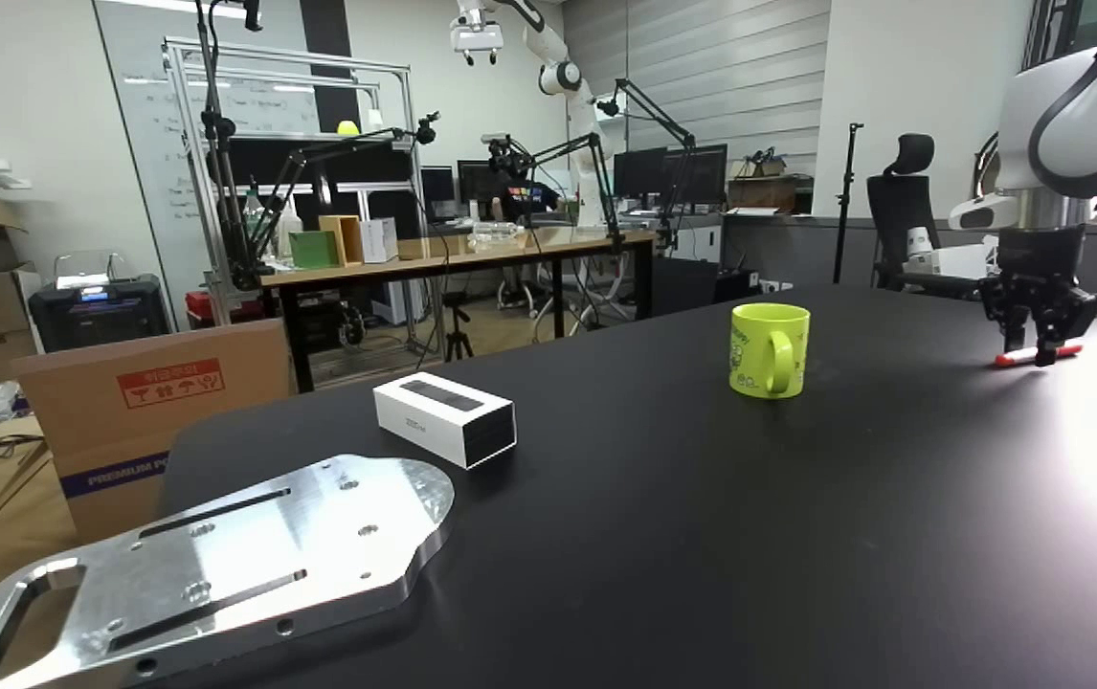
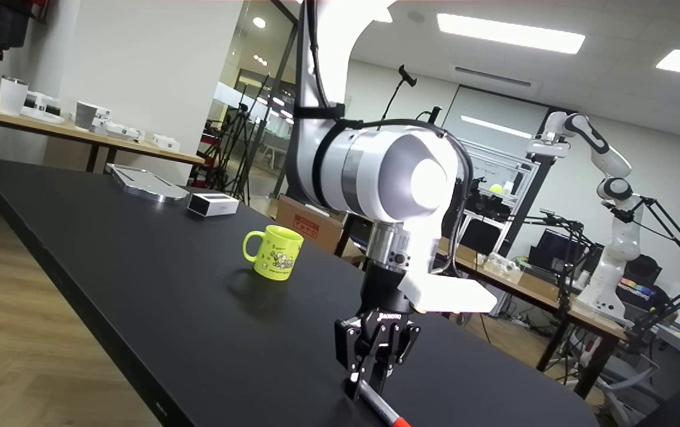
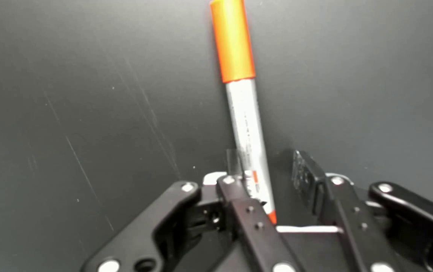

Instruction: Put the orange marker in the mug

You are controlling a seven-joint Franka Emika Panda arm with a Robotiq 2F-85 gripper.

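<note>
A black Robotiq gripper (image 3: pixel 268 166) hangs low over a matte black tabletop (image 1: pixel 702 536), its jaws apart on either side of a slim, orange-capped, pale-barrelled marker (image 3: pixel 245 113) lying flat on that surface. The marker sits closer to one jaw; whether they touch I cannot tell from here. Well apart, a bright yellow-green cylindrical mug (image 2: pixel 279 252) stands upright between the gripper and a white rectangular box (image 1: pixel 443 416), beside which rests a silvery metal plate (image 1: pixel 261 541).
</note>
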